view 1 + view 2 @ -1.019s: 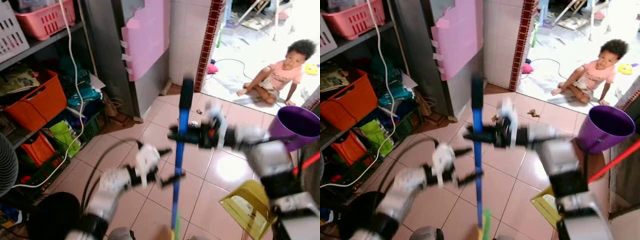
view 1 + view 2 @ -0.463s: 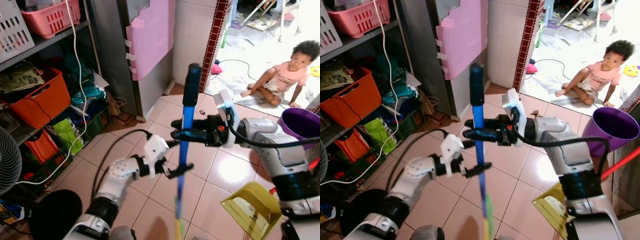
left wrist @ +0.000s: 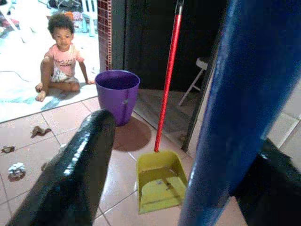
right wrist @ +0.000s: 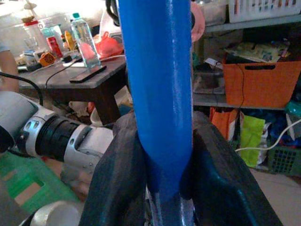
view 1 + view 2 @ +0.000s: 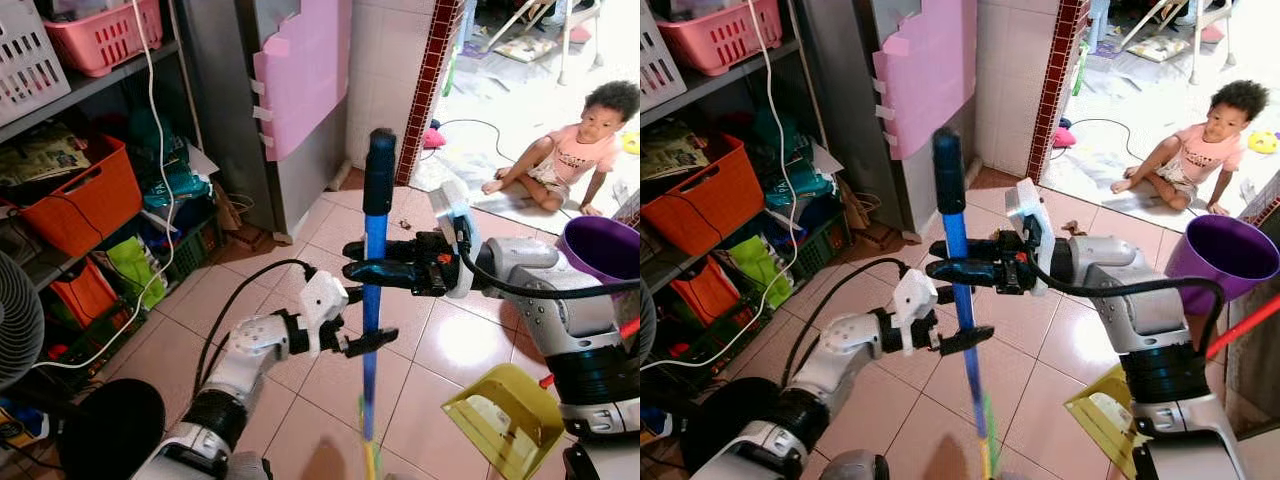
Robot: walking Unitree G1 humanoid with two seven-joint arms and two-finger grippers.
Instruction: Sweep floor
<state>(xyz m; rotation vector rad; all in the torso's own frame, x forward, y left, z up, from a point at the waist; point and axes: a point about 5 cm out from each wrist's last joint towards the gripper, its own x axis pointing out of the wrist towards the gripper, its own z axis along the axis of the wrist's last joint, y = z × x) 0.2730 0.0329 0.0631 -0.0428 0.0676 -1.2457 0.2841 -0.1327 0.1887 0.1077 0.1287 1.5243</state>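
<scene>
Two tools: right tool [image 5: 352, 262] clamps broom handle [image 5: 374, 260], left tool [image 5: 362, 318] spread around it

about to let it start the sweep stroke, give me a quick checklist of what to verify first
1. Right gripper shut on the broom handle: ok, the right wrist view shows both fingers pressed against the blue pole.
2. Left gripper holding the handle lower down: not ok, jaws open around the pole, one finger apart from it.
3. Broom head on the floor: cannot tell, it lies below the picture edge.
4. Child away from the sweep path: ok for now, sitting past the doorway; keep watching.
5. Dustpan within reach: ok, on the tiles at the robot's right.
6. Litter located: ok, scraps near the purple bucket.
</scene>
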